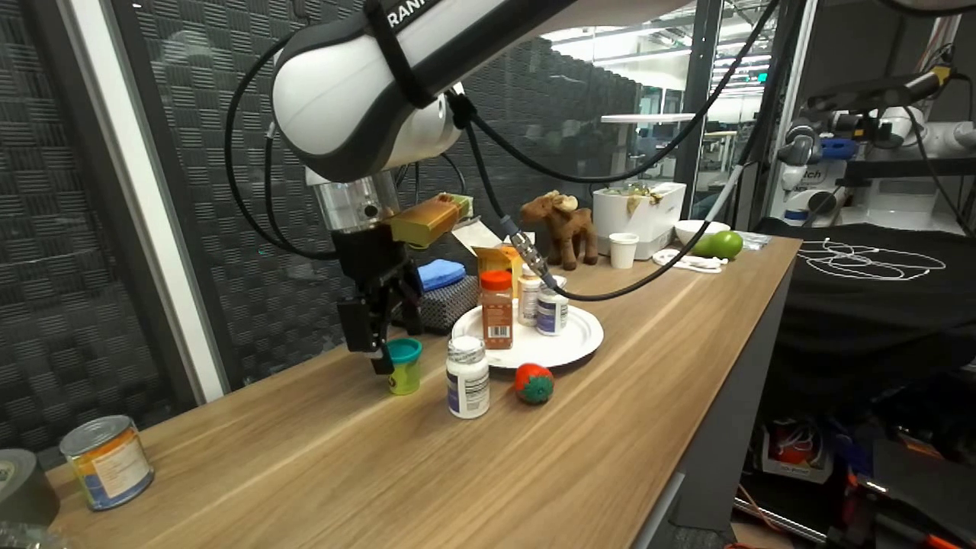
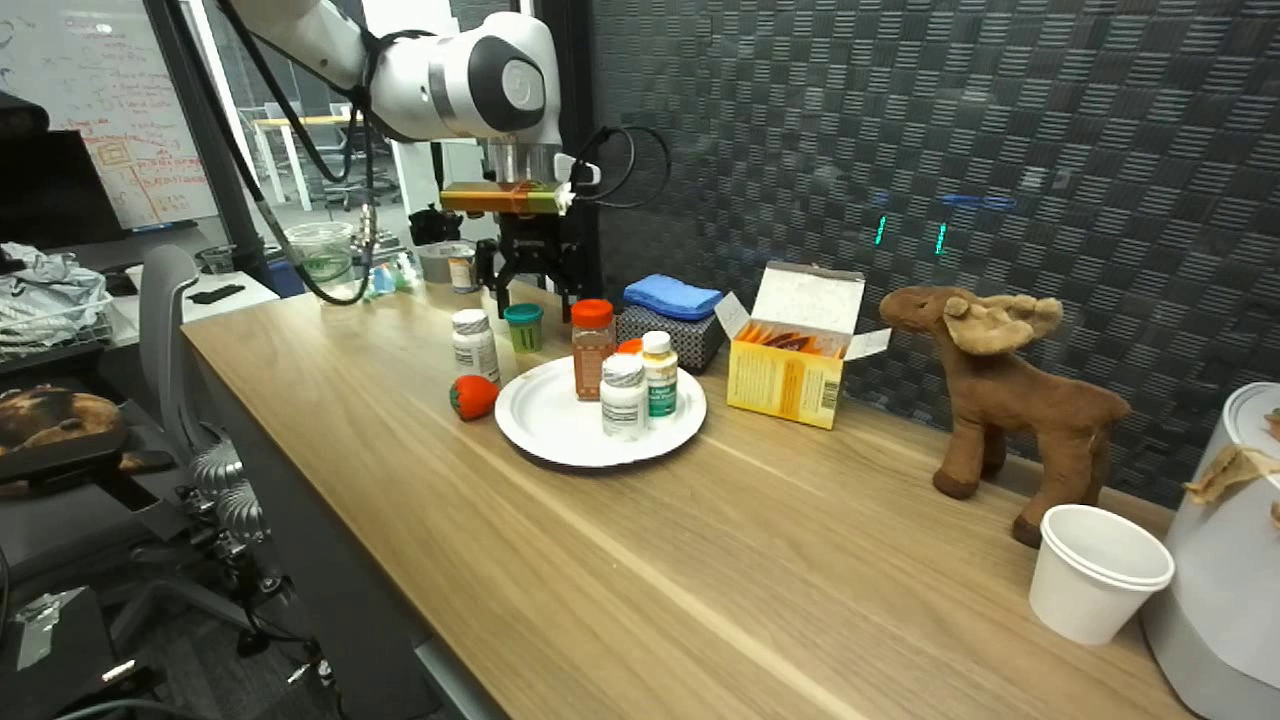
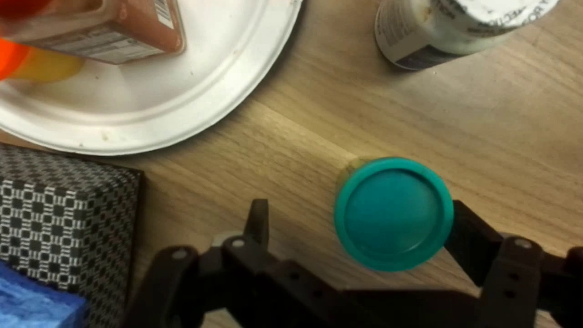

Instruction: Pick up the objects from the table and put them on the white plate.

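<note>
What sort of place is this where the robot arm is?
It's probably a robotics lab, maybe inside an office: there's a whiteboard with writing on it, and what looks like another robot in the background.

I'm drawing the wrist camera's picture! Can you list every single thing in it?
table: 1, brown wood, underneath
plate: 1, white, upper left
red-lidded jar: 1, brown, on the plate
orange-topped container: 1, yellow, on the plate
pill bottle: 1, white, upper right, on the table
small tub: 1, green, teal-lidded, seen between the jaws
patterned box: 1, black and white, lower left
flat block: 1, blue, on the patterned box
jaws: 1 pair, black, bottom, open
</note>
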`<state>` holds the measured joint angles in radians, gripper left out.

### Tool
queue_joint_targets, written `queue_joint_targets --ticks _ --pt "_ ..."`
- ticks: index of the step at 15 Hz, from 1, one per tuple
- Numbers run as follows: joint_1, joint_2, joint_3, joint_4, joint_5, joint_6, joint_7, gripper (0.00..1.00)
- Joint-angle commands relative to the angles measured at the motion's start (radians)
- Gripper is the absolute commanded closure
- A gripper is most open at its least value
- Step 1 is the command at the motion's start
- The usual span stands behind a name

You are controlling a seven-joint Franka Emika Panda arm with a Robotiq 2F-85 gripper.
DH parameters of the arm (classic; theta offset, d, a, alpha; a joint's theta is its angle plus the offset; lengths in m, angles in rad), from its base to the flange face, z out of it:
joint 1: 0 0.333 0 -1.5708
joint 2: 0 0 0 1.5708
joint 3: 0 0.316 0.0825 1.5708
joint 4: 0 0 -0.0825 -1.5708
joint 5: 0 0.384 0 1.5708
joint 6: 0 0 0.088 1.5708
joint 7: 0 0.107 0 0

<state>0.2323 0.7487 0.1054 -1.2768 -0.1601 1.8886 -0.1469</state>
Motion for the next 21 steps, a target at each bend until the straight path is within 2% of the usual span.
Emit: queue_joint_targets --ticks 1,5,6,12,18,21 --pt "0.004 0.027 0.002 0.062 -0.004 -0.019 -0.005 0.34" --pt "0.008 0.008 -0.004 0.044 -0.006 -0.027 0.017 0.67" --pt "0.009 -0.001 -0.005 0.036 -0.006 -0.025 0.026 0.72" --pt "0.030 -0.059 -0.022 0.029 -0.026 -0.057 0.101 0.73" --pt "0.077 -0.189 -0.058 -0.013 -0.114 -0.106 0.268 0.73" --pt "0.089 -0.268 -0.069 -0.078 -0.152 -0.120 0.372 0.73"
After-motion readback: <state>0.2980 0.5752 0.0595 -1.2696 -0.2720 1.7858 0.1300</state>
